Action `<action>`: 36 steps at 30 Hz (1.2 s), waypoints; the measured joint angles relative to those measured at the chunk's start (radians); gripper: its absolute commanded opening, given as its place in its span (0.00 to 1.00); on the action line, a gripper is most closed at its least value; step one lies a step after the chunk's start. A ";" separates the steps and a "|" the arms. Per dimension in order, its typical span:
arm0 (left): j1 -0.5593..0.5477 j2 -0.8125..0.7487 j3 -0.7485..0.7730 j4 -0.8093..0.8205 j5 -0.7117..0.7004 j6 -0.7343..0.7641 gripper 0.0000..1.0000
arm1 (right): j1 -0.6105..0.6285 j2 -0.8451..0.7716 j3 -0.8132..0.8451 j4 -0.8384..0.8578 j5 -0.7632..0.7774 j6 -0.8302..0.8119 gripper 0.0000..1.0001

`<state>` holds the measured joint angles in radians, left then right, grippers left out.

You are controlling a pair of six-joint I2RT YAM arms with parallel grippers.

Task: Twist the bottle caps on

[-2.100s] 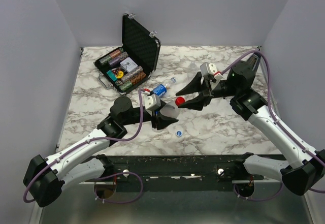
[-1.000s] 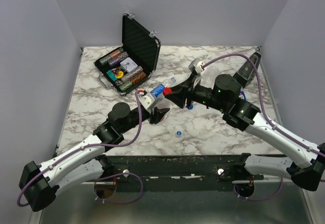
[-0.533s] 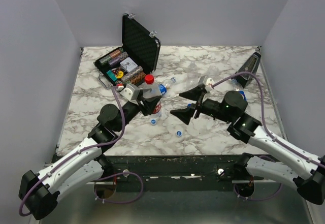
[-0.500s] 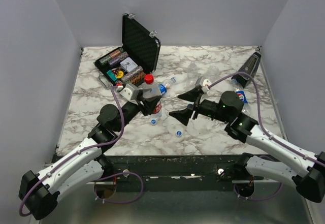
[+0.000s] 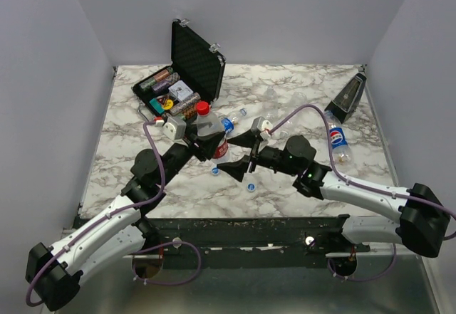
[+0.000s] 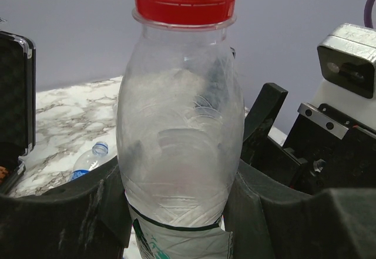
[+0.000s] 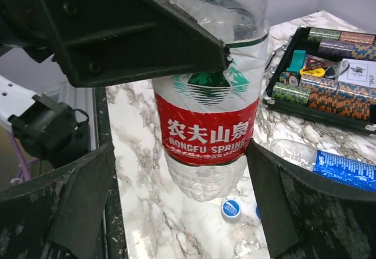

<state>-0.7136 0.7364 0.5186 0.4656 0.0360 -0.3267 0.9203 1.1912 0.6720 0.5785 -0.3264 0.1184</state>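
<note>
Red label (image 7: pixel 205 133) on clear bottle (image 7: pixel 205 177) is showing white chars 农夫山泉 w/ "NONGFU SPRING" under, green mtn logo above. Pepsi bottle (image 5: pixel 337 137) is showing blue logo label, wording too small.

Lab cell: plain walls (image 5: pixel 285 15), marbled tabletop (image 5: pixel 299 86)

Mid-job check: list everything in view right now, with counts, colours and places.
red-label bottle: one, clear, mid-table, in the left gripper
red cap: one, on that bottle's neck
blue caps: two, loose on the table, front of centre
blue-label bottle: one, clear, lying behind the held bottle
Pepsi bottle: one, lying at right
chip case: one, black, open, back left
dark pyramid-shaped object: one, back right
table: one, marbled
left gripper: shut on the red-label bottle
right gripper: open, fingers flanking the label
</note>
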 measured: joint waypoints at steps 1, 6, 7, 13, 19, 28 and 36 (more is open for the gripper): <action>0.000 0.000 0.000 0.001 0.000 -0.002 0.55 | 0.003 0.008 0.000 0.009 0.006 -0.002 1.00; 0.002 0.002 -0.003 0.005 0.001 -0.018 0.55 | 0.011 0.077 0.019 0.045 0.045 -0.013 0.95; 0.002 0.002 -0.004 0.005 0.001 -0.020 0.55 | 0.014 0.090 0.020 0.050 0.054 -0.014 0.93; 0.002 0.006 -0.004 0.006 0.002 -0.030 0.55 | 0.023 0.143 0.021 0.085 0.124 -0.016 0.79; 0.005 0.014 -0.004 0.006 0.002 -0.033 0.61 | 0.031 0.148 0.021 0.095 0.140 -0.032 0.55; 0.006 0.013 0.006 -0.019 -0.001 -0.037 0.82 | 0.032 0.148 0.016 0.102 0.145 -0.035 0.48; 0.005 -0.010 0.125 -0.157 -0.124 -0.069 0.84 | 0.032 0.148 0.008 0.108 0.149 -0.035 0.48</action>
<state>-0.7082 0.7261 0.6434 0.3088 -0.0879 -0.3962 0.9520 1.3392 0.6800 0.6868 -0.1772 0.0830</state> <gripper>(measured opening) 0.839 0.543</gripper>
